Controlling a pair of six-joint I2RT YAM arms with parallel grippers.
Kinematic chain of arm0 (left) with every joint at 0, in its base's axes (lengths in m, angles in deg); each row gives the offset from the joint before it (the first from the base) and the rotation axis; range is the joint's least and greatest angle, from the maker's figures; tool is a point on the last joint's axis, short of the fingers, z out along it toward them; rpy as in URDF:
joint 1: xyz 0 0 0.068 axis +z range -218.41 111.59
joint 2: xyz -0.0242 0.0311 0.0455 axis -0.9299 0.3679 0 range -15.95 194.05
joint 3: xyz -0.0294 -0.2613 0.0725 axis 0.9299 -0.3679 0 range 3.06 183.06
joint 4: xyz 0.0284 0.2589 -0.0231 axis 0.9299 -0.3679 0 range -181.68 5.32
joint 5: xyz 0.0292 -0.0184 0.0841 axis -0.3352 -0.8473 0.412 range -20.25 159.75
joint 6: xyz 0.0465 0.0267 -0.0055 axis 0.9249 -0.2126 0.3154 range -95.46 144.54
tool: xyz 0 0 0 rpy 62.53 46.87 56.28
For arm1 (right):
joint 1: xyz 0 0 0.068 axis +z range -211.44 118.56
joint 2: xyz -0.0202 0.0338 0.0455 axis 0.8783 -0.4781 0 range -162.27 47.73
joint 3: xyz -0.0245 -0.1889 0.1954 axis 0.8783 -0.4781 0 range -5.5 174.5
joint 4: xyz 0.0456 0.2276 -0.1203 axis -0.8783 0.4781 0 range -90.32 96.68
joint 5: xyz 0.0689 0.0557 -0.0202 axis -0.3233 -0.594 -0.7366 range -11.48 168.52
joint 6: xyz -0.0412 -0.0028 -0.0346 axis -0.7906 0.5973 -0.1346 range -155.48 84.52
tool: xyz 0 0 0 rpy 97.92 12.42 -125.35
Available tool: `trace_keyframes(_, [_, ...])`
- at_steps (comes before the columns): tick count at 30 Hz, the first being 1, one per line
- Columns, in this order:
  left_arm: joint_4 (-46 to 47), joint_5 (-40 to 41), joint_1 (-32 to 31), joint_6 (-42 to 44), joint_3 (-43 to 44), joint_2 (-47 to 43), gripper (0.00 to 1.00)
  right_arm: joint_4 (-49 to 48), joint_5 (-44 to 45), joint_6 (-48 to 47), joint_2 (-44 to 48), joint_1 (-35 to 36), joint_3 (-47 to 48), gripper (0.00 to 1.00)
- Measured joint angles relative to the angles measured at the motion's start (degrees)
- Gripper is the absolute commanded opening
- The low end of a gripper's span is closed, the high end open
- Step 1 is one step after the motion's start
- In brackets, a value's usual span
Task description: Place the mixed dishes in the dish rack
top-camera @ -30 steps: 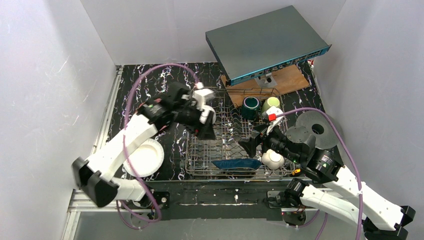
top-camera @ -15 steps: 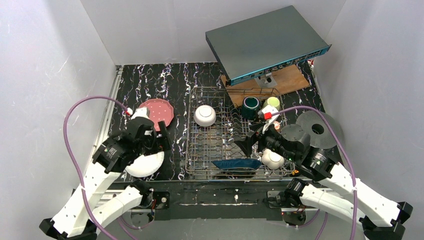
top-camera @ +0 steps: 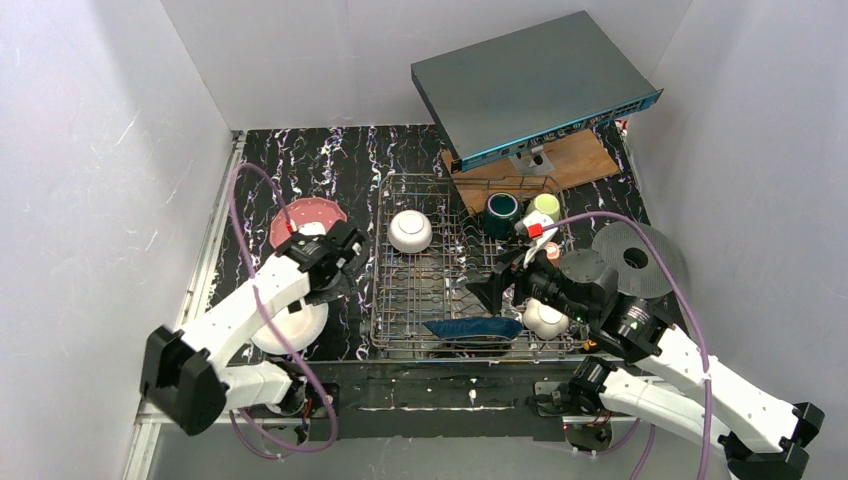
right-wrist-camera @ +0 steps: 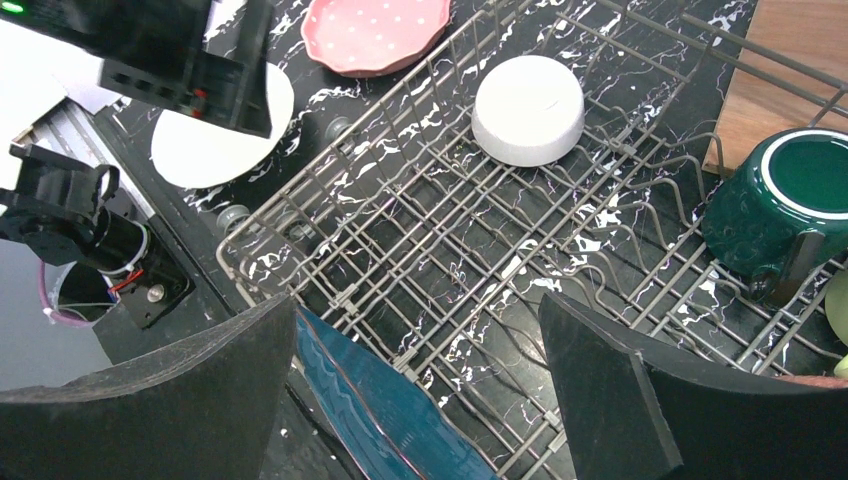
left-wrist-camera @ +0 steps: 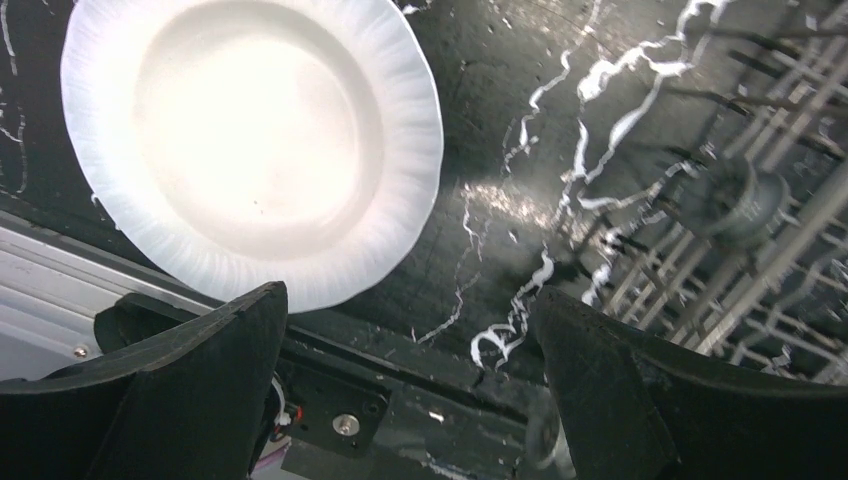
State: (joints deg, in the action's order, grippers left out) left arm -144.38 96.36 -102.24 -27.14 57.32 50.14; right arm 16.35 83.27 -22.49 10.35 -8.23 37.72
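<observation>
The dish rack (top-camera: 400,300) stands mid-table. It holds an upturned white bowl (top-camera: 410,231) at the back, a dark teal mug (top-camera: 501,213), a light green mug (top-camera: 544,205), a dark blue plate (top-camera: 474,327) on edge at the front, and another white bowl (top-camera: 546,318). A cream plate (top-camera: 291,326) and a pink dotted plate (top-camera: 305,214) lie left of the rack. My left gripper (top-camera: 338,272) is open and empty between the cream plate (left-wrist-camera: 250,150) and the rack (left-wrist-camera: 770,230). My right gripper (top-camera: 495,280) is open and empty over the rack, above the blue plate (right-wrist-camera: 400,410).
A flat grey box (top-camera: 535,85) with a blue edge rests tilted on a wooden board (top-camera: 580,160) behind the rack. A black disc (top-camera: 640,262) with a hole lies right of the rack. White walls close in on the left, back and right.
The left gripper let go of the white bowl in the rack, swung back to the near left, then came forward between the plates and the rack. The right arm has barely moved.
</observation>
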Motion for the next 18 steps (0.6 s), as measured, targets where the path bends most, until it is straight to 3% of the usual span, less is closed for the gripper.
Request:
trace_keyframes(8, [5.99,4.11,1.09,-0.26,-0.02,15.43,0.79,0.68,0.33,0.15,1.68,0.00,-0.04,0.98])
trace_keyframes(10, [7.58,4.17,1.92,-0.04,-0.26,17.18,0.74,1.16,0.44,0.13,1.88,0.00,-0.04,0.98])
trace_keyframes(18, [12.72,2.71,6.21,1.14,-3.72,20.76,0.71,2.71,1.16,0.13,3.37,0.00,-0.57,0.98])
